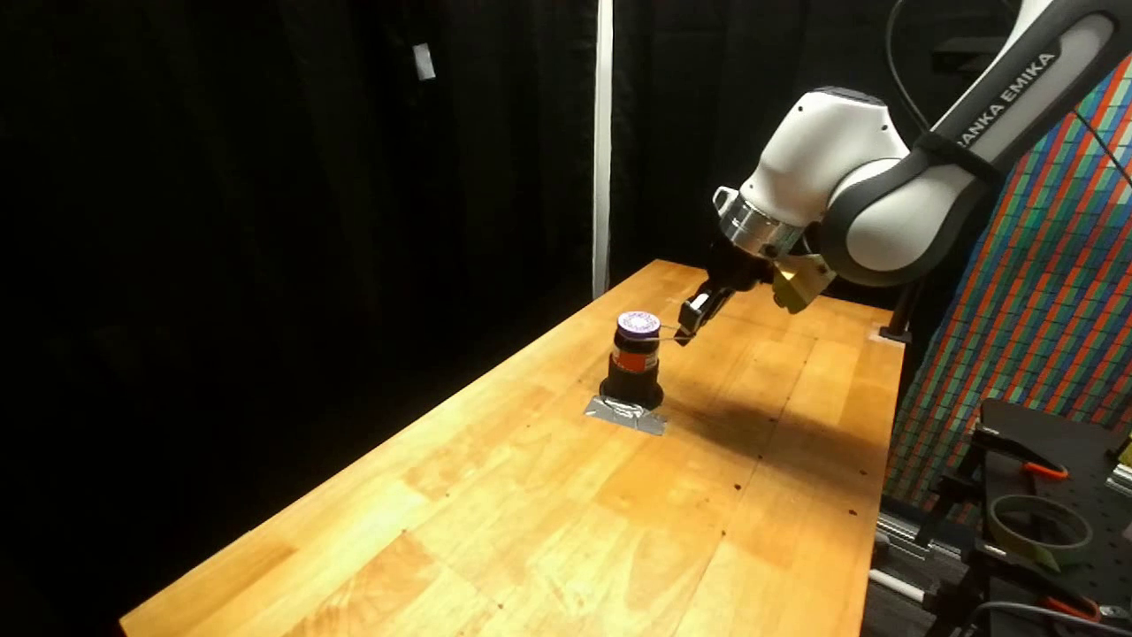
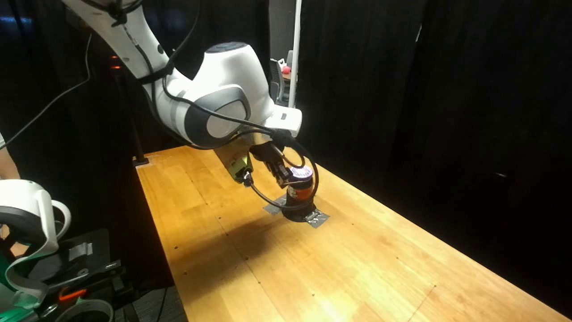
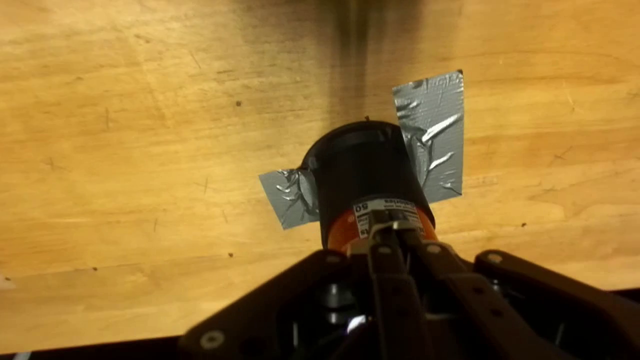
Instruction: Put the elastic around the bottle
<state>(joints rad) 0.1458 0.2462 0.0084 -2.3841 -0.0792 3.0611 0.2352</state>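
Elastic (image 1: 666, 339) is gripped, pincer (image 1: 686, 332) tilted dn nr bottle (image 1: 635, 360).

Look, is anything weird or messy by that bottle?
Yes, a little: the duct tape at the foot of the bottle is wrinkled instead of smooth. The bottle itself stands upright, and I see no spill.

Arm (image 1: 911, 208): “RANKA EMIKA”; bottle (image 3: 362, 217): “Calories 50”.
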